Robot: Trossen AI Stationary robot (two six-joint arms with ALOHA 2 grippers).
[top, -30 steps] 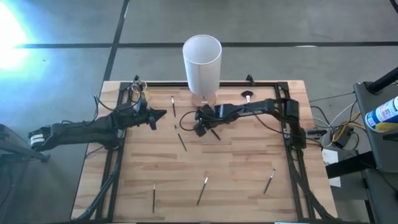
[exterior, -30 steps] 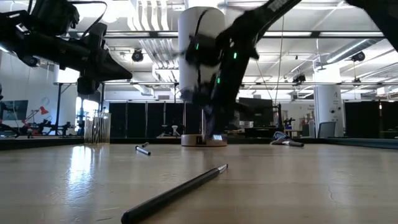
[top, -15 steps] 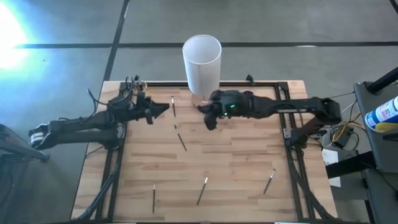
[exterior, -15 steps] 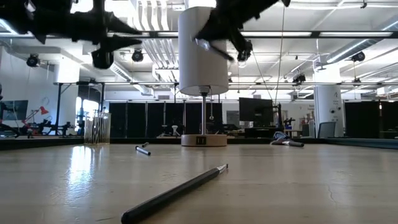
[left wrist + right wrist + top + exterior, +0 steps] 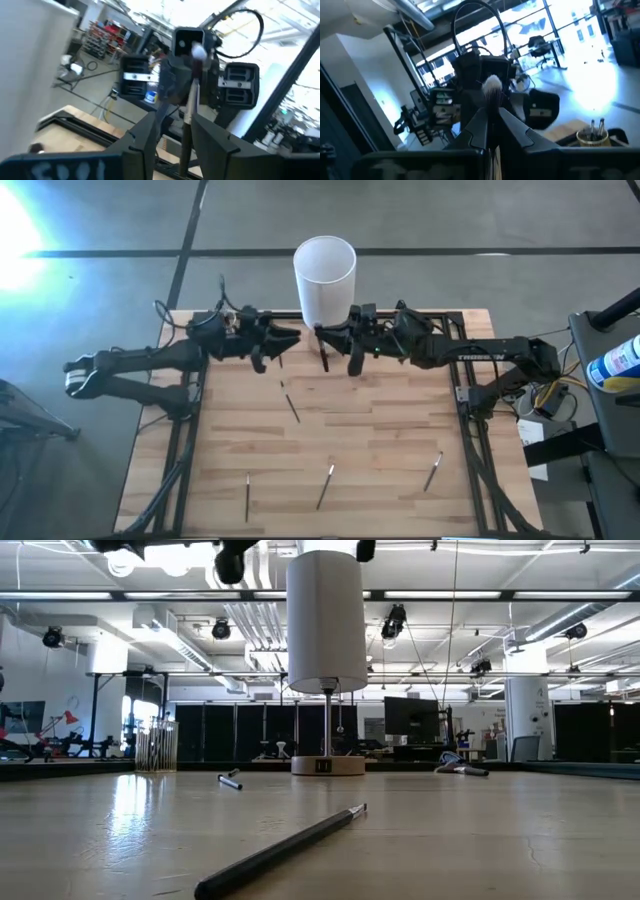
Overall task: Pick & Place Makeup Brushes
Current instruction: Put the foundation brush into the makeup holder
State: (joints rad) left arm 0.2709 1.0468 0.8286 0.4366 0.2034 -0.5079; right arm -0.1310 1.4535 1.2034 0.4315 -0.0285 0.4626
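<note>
My right gripper [image 5: 492, 117] [image 5: 326, 342] is up in the air in front of the tall white cylinder [image 5: 325, 275], shut on a makeup brush [image 5: 190, 100] with a pale fluffy head [image 5: 492, 89]. My left gripper [image 5: 172, 140] [image 5: 290, 338] faces it from the left, open, with its fingertips still a little short of the brush. Several other makeup brushes lie flat on the table, among them three near the front edge [image 5: 248, 495] [image 5: 326, 485] [image 5: 433, 470] and one mid-table [image 5: 292, 408]. My right gripper pinches the brush's shaft [image 5: 492, 102] just below the fluffy head between its two fingers. The fingers come about level from the table's right and lie across the brush. The brush stands nearly upright, head up, lifted clear of the table. My left gripper's fingers [image 5: 212, 142] have not yet reached the shaft [image 5: 184, 145].
The white cylinder [image 5: 326, 620] stands on a thin post with a round base [image 5: 327, 765] at the far edge. A small clear cup holding sticks [image 5: 155, 747] [image 5: 592, 132] sits at the far left corner. A black frame [image 5: 470, 395] runs along the table's sides.
My right gripper has risen from the table with the brush and gone toward the far edge, turning from pointing down to about level. My left gripper has gone up, toward the right and far edges, to meet it. The brush has been lifted clear.
</note>
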